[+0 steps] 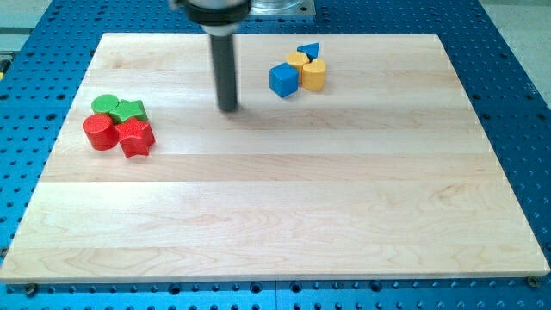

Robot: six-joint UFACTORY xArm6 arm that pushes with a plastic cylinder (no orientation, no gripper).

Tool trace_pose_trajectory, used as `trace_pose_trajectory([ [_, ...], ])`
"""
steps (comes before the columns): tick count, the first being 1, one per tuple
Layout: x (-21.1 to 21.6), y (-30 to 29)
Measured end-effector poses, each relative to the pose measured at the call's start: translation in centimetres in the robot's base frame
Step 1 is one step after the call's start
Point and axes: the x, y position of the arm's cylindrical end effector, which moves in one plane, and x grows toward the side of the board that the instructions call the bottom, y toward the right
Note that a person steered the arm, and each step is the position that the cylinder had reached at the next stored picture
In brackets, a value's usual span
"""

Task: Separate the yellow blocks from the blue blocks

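A blue cube (pixel 282 79), a blue triangular block (pixel 309 51), a yellow cylinder (pixel 313 75) and a second yellow block (pixel 297 60) sit bunched together near the view's top, right of centre. The yellow cylinder touches the blue cube's right side. The second yellow block lies between the cube and the blue triangle. My tip (pixel 228 108) rests on the board to the left of this group, about a cube's width below and well apart from the blue cube, touching no block.
At the view's left a second cluster holds a green cylinder (pixel 105 105), a green star (pixel 131 110), a red cylinder (pixel 100 132) and a red star (pixel 135 137). The wooden board (pixel 284 215) lies on a blue perforated table.
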Motion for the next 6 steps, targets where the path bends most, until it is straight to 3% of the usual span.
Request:
trace_pose_trajectory([
  [3,-7.0,7.7],
  [4,-7.2,11.9],
  [5,-2.3,18.7],
  [6,-0.8,21.6],
])
